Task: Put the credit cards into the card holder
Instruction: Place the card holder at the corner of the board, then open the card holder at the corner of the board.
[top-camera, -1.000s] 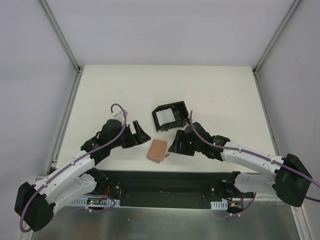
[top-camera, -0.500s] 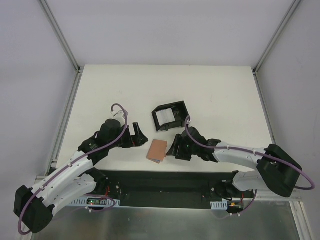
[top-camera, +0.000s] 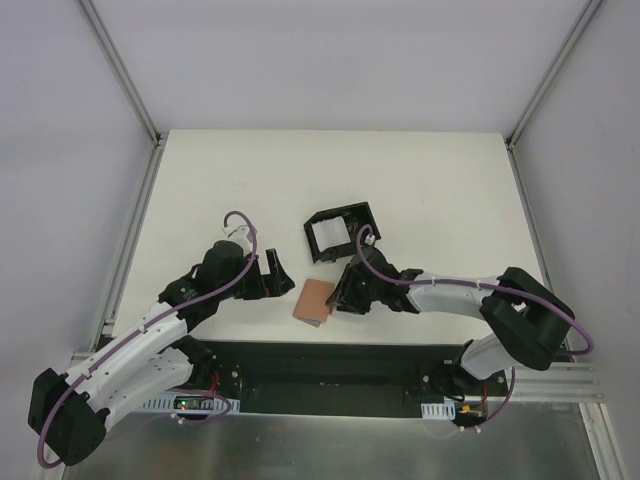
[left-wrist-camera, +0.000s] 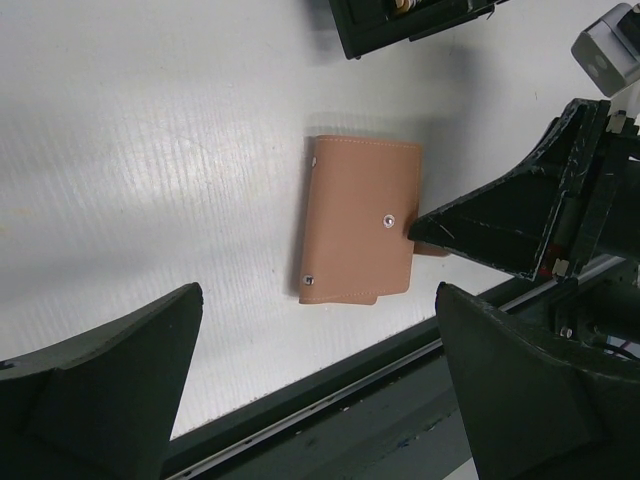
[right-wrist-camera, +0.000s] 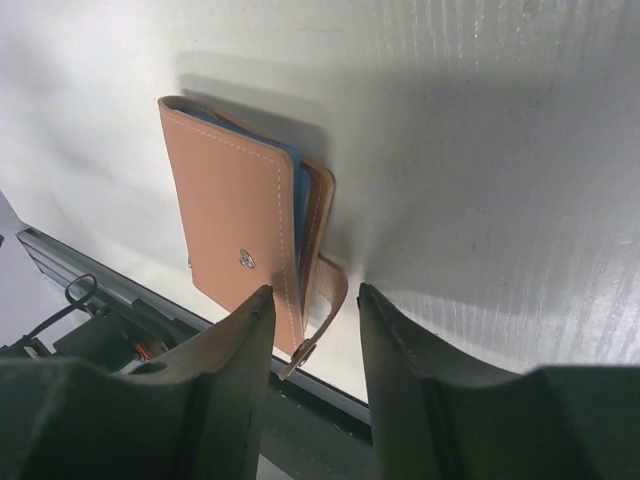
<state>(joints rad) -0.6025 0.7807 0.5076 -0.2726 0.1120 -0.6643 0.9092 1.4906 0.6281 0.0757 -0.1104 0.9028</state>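
A light blue flat credit card (right-wrist-camera: 300, 195) lies inside the folded tan leather card holder (right-wrist-camera: 230, 230). The right pincer (right-wrist-camera: 312, 292), half spread, straddles its loose strap (right-wrist-camera: 328, 305); the left pincer (left-wrist-camera: 318, 300) gapes wide. Next, probably: fasten that strap.

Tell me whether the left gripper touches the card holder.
Apart. The left wrist view shows bare table between its open fingers and the card holder.

A white table (top-camera: 430, 180) fills the middle, evenly lit, with soft shadows. Pale grey walls (top-camera: 330, 60) enclose it on the left, far and right. Slanting metal posts (top-camera: 120, 70) mark the far corners. A black rail (top-camera: 330, 360) runs along the near edge, with a grey metal base (top-camera: 330, 445) nearer still.
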